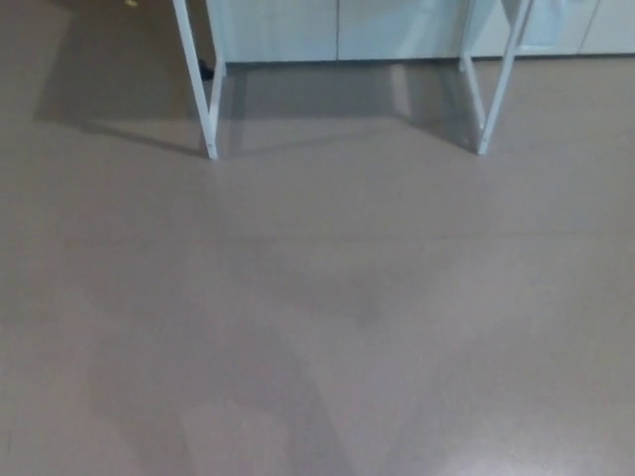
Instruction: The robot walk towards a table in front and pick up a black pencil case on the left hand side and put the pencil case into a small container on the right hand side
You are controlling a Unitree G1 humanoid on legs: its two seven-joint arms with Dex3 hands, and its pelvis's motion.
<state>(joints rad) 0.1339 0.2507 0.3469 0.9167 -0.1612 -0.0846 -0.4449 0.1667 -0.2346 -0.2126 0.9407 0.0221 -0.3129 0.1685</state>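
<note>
Bare grey-brown floor fills the view. White table legs stand at the top, pale cabinet fronts just behind them.

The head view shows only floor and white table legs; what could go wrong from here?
1. The tabletop is out of view, so neither pencil case nor container can be located yet; the robot approaches without seeing them.
2. The left table leg and right table leg stand ahead; a drifting walk might hit one.
3. The floor looks glossy, so slipping seems possible.
</note>
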